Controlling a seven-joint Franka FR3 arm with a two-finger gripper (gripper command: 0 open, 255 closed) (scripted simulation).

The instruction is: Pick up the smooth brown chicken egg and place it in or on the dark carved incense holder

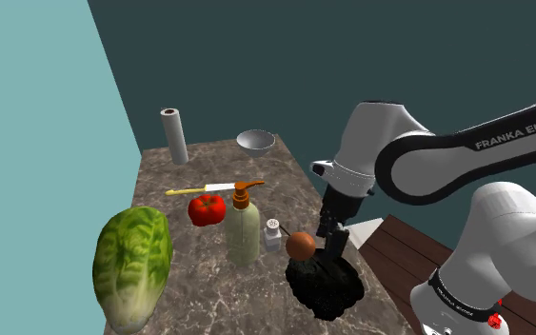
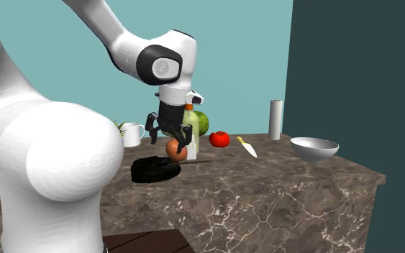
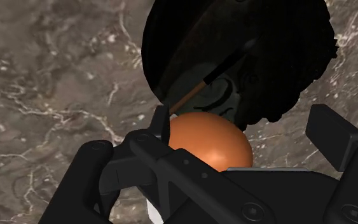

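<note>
The claw (image 2: 172, 138) hangs over the near end of the stone counter (image 2: 280, 194), its fingers (image 3: 333, 130) spread wide and gripping nothing. The egg (image 1: 301, 246) sits between them, against one finger and clear of the other, at the edge of the black holder (image 1: 327, 281), seemingly resting on it. A soap bottle (image 1: 243, 228) and a small shaker (image 1: 272, 233) stand just to the shoulder view's left of the egg, with a tomato (image 1: 207, 208) farther off.

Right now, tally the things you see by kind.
Food: 3 (egg, tomato, lettuce)
Tableware: 4 (bowl, knife, mug, shaker)
Other: 3 (bottle, roll, holder)
Total: 10 I can make out
</note>
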